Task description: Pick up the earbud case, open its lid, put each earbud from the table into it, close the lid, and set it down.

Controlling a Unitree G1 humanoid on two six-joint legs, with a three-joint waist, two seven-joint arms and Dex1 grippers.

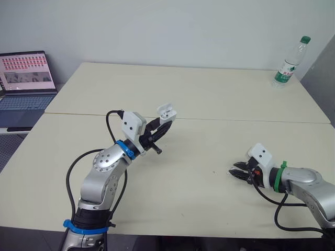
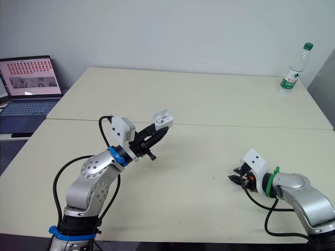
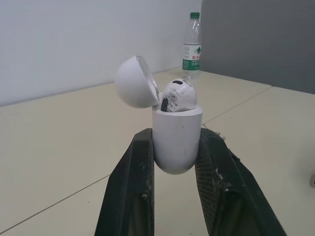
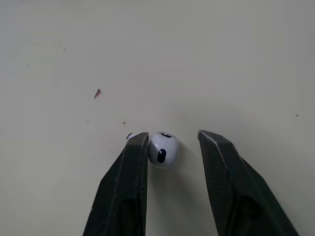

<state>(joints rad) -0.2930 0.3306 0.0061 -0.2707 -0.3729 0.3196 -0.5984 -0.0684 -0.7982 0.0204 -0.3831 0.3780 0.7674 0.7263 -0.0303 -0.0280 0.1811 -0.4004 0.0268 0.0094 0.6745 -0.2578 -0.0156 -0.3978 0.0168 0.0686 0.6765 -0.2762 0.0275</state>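
Cream table (image 1: 209,104), lower right of frame: loose earbud (image 4: 163,150) between spread right gripper (image 1: 234,172) fingers, touching one; left gripper (image 1: 163,128) clamped on open earbud case (image 1: 166,111), centre-left.

Bright, even room light covers the cream table (image 1: 209,104). The earbud (image 4: 164,150) casts a soft, faint shadow, and the laptop screen (image 1: 27,70) glows.

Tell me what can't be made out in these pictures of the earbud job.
Left wrist view: the earbud case's second socket, behind the seated earbud.
Right wrist view: the table earbud's stem, mostly behind a claw finger.
Left eye view: bottle label text, too small; laptop, cut by the edge.
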